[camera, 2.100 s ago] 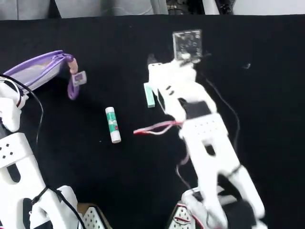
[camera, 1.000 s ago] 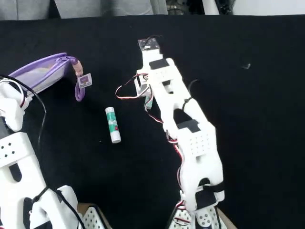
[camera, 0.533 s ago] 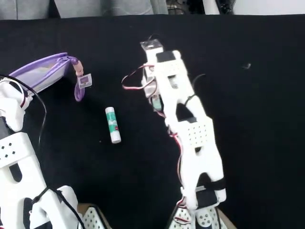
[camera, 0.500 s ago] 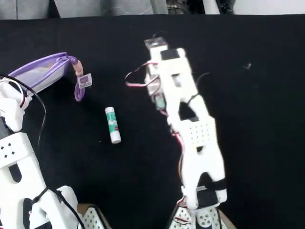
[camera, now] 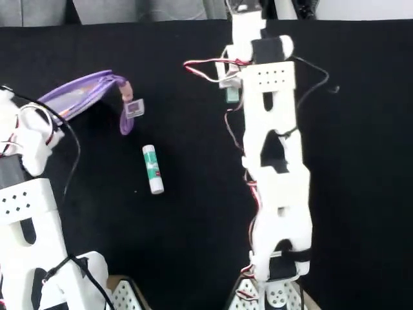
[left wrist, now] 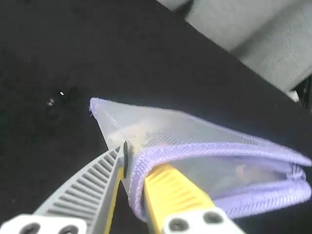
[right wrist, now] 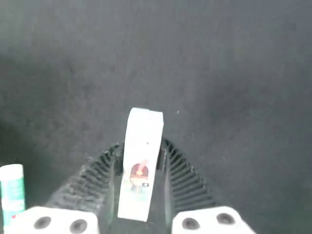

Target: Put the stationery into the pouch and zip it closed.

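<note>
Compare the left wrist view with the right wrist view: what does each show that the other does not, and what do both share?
Left wrist view, not the right: the purple pouch, its see-through side facing the camera, with the left gripper clamped on its edge near one end.
Right wrist view, not the left: a small block, white with a little picture on it, pinched by the right gripper, and a glue stick lying off to one side.
Both: the black table underneath, and a gripper shut on one of the task's things.

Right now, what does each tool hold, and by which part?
The left tool pinches the pouch by its purple edge near one end; the right tool clamps the eraser across its long sides.
</note>
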`<state>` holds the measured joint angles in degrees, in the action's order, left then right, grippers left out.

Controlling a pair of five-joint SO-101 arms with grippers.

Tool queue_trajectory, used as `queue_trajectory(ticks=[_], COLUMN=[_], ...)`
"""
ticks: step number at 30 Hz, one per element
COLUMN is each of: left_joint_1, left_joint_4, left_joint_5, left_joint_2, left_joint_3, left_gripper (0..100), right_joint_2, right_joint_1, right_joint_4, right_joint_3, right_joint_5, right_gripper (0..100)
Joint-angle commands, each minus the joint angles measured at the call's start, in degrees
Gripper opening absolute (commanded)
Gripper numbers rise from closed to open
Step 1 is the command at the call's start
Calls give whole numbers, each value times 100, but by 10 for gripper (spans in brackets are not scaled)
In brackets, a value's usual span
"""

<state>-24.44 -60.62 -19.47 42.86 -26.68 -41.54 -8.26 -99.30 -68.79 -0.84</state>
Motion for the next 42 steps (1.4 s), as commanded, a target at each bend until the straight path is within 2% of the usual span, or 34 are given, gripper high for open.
queue_trajectory(ticks=[1,5,11,18,30,42], left_joint_1=[356,611,734,725,725,708], left_joint_4=[-202,-273,-273,-273,-229,-220], left_joint_5=[-53,-53,-53,-53,-53,-44], left_joint_2=[97,97,97,97,97,97], left_joint_3=[514,541,523,497,488,488], left_gripper=[29,29,29,29,29,29], right_joint_2=[1077,2158,3582,4374,5279,5859], right_joint_1=[44,-105,-879,-1336,-2699,-3270], right_joint_4=[-202,-193,352,2400,5609,8457], right_joint_3=[374,1262,2589,4365,6308,8321], right_joint_5=[0,273,264,255,255,299], right_gripper=[11,11,11,11,11,11])
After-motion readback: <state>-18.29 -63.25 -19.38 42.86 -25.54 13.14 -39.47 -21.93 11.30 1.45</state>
